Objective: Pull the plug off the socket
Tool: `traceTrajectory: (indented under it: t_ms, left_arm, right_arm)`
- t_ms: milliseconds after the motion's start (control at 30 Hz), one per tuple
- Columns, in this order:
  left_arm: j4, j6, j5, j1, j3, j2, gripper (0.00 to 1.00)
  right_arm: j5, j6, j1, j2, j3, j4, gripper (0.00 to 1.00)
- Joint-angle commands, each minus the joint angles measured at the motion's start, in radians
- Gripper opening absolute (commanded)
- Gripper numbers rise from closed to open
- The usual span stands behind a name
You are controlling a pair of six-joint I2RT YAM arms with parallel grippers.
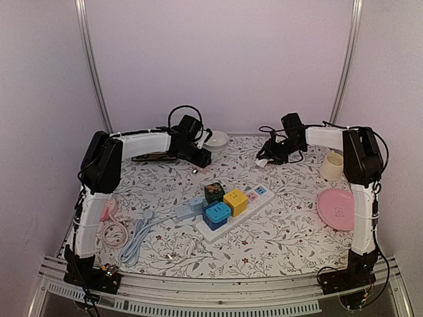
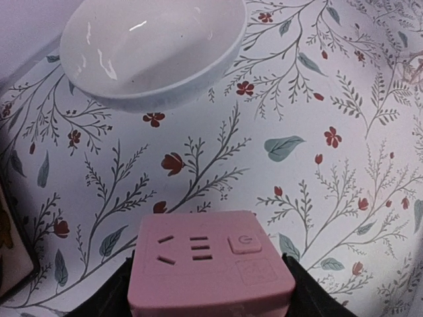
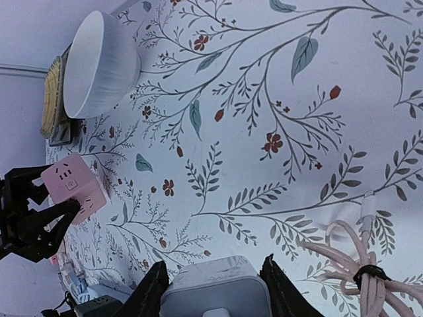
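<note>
Over the table (image 1: pixel 291 228), left gripper (image 1: pixel 198 162) pinches pink cube plug (image 2: pixel 210 267), right gripper (image 1: pixel 269 156) is around white plug (image 3: pixel 215 285).

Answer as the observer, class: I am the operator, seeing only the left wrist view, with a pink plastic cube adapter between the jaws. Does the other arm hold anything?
Observer: Yes. The right wrist view shows the right arm with its jaws around a white plastic cube adapter.
Operator: Where is the socket strip?
Observer: In the top view the long white plastic power strip lies mid-table, a yellow plastic cube adapter and a blue plastic cube adapter on it.
Operator: Anything near the right edge?
Observer: A cream cup and a round pink plate.
</note>
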Motion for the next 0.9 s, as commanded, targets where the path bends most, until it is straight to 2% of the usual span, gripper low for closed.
traceTrajectory:
  t_ms: [0, 133, 300, 600, 867]
  left_arm:
    - [-0.013, -0.032, 0.004, 0.011, 0.036, 0.011, 0.41]
    - [-0.014, -0.043, 0.005, 0.01, 0.036, 0.019, 0.49]
    - [-0.015, -0.055, -0.002, 0.01, 0.038, 0.024, 0.59]
    - [-0.02, -0.067, -0.006, 0.01, 0.084, 0.028, 0.84]
    - [-0.02, -0.072, -0.001, 0.007, 0.11, 0.013, 0.9]
  right_arm:
    - [0.023, -0.004, 0.002, 0.023, -0.027, 0.001, 0.49]
    - [0.042, -0.017, 0.001, 0.021, -0.047, -0.008, 0.67]
    - [0.058, -0.028, 0.001, 0.007, -0.063, -0.021, 0.8]
    - [0.163, -0.063, 0.001, -0.057, -0.121, -0.078, 0.89]
    - [0.226, -0.073, 0.0, -0.179, -0.259, -0.075, 0.93]
